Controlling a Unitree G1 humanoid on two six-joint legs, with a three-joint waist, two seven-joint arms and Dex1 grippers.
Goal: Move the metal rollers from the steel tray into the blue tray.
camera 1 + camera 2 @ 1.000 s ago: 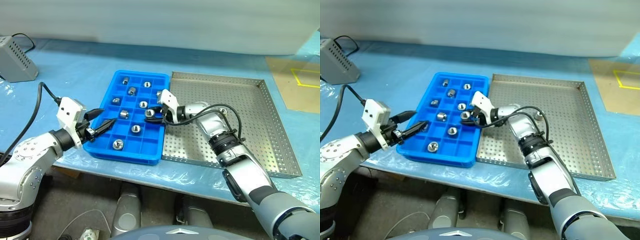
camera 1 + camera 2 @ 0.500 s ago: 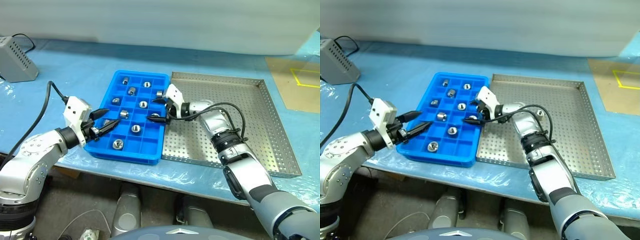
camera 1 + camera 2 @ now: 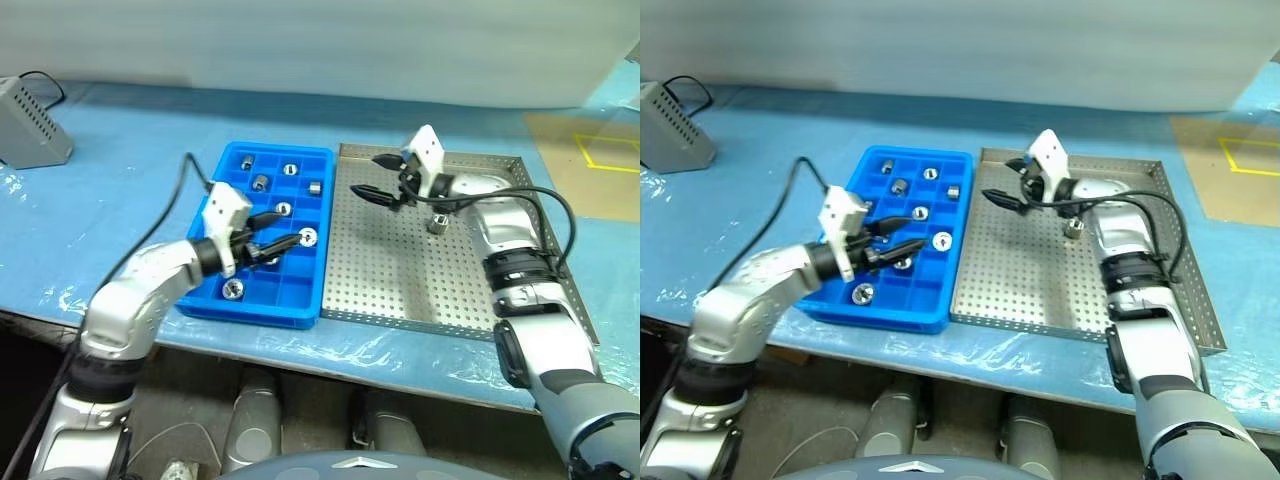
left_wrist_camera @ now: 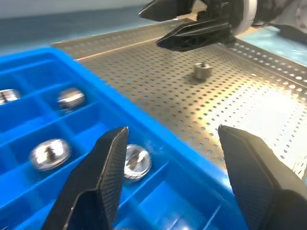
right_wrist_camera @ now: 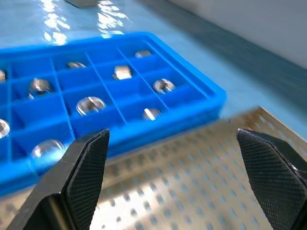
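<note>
While roller (image 3: 437,222) sits mid steel tray (image 3: 520,300), perforated floor around bare.

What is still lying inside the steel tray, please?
One metal roller stands on the perforated floor of the steel tray, beside the open right gripper. The right arm covers part of the floor.

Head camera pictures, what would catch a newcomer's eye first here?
The bright blue tray stands out at the middle of the table, with metal rollers sitting singly in its square compartments. Right beside it lies the steel tray, nearly bare, with one last roller near its middle. The right gripper hovers above that tray, jaws wide open.
</note>
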